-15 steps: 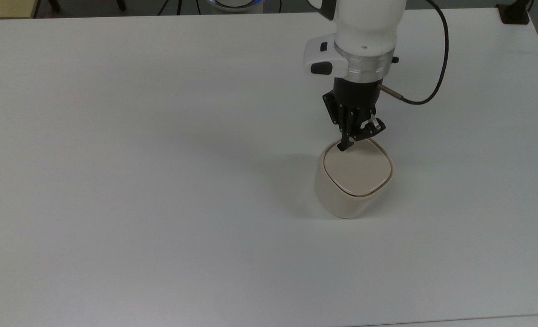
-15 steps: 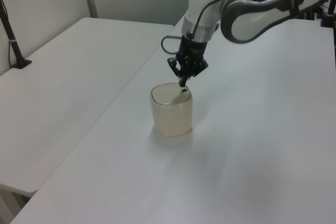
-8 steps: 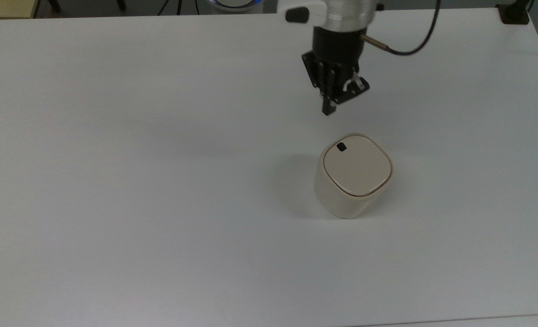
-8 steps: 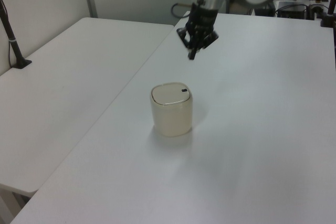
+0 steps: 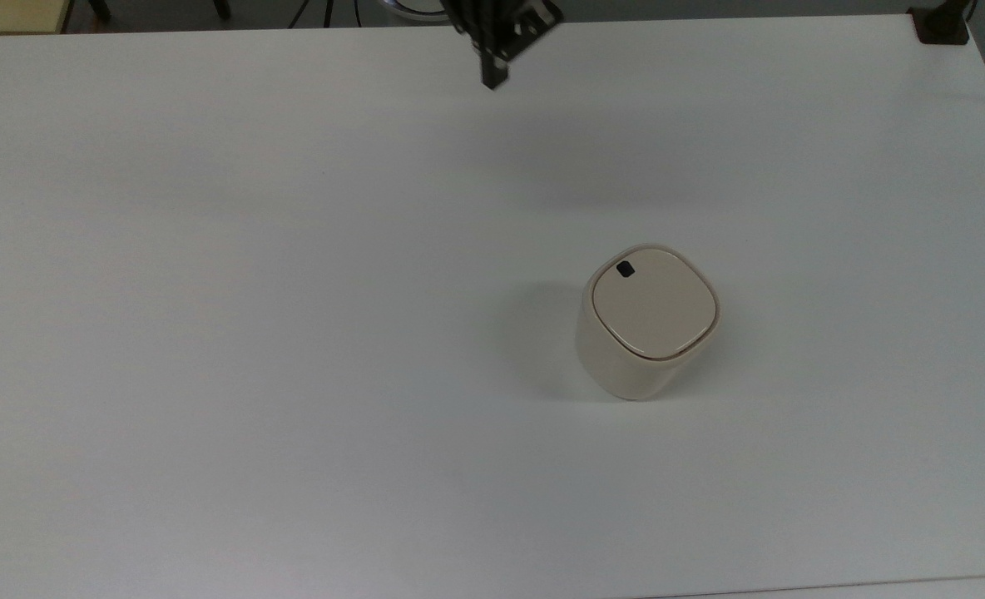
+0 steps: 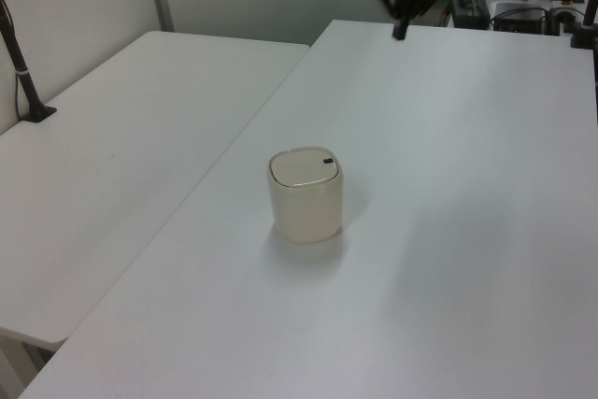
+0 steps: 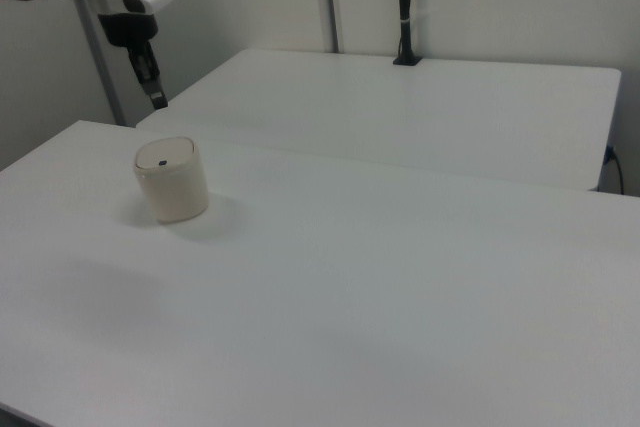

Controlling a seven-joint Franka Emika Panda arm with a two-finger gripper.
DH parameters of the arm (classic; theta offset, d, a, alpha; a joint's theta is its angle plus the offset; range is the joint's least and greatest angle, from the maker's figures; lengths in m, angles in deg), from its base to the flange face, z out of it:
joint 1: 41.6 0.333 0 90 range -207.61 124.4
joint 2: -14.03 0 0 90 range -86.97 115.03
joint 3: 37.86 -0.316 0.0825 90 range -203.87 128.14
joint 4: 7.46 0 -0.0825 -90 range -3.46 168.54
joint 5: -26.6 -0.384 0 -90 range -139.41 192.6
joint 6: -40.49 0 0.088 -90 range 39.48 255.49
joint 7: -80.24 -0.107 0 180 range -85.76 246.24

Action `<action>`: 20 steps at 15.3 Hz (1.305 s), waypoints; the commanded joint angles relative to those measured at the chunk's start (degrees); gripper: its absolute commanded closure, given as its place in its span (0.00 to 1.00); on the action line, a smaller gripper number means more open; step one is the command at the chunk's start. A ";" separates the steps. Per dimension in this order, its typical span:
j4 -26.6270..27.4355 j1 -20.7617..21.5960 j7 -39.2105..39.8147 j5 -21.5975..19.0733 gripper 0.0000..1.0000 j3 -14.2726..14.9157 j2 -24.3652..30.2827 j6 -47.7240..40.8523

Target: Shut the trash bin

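The trash bin (image 5: 646,320) is standing upright on the white table (image 5: 251,333), toward the top view's right, with its flat lid lying flush and the small black latch mark (image 5: 625,269) showing near the lid's far corner. The gripper (image 5: 492,79) is hanging well apart from it at the table's far edge, its fingers pressed together on nothing. A second white table (image 6: 121,147) is sitting alongside in the left view, and nothing is standing between gripper and bin.

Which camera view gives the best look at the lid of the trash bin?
The top view: it looks down on the trash bin, showing its whole flat lid, shut, with the black latch mark. The left view and the right view show the lid from the side, foreshortened.
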 commanded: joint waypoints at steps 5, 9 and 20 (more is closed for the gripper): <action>6.68 -9.19 19.02 -2.52 1.00 -1.39 6.85 -2.47; 6.59 -11.05 31.84 -3.49 1.00 -0.69 7.82 -3.00; 6.07 -11.31 49.28 4.94 0.00 1.42 7.29 -2.91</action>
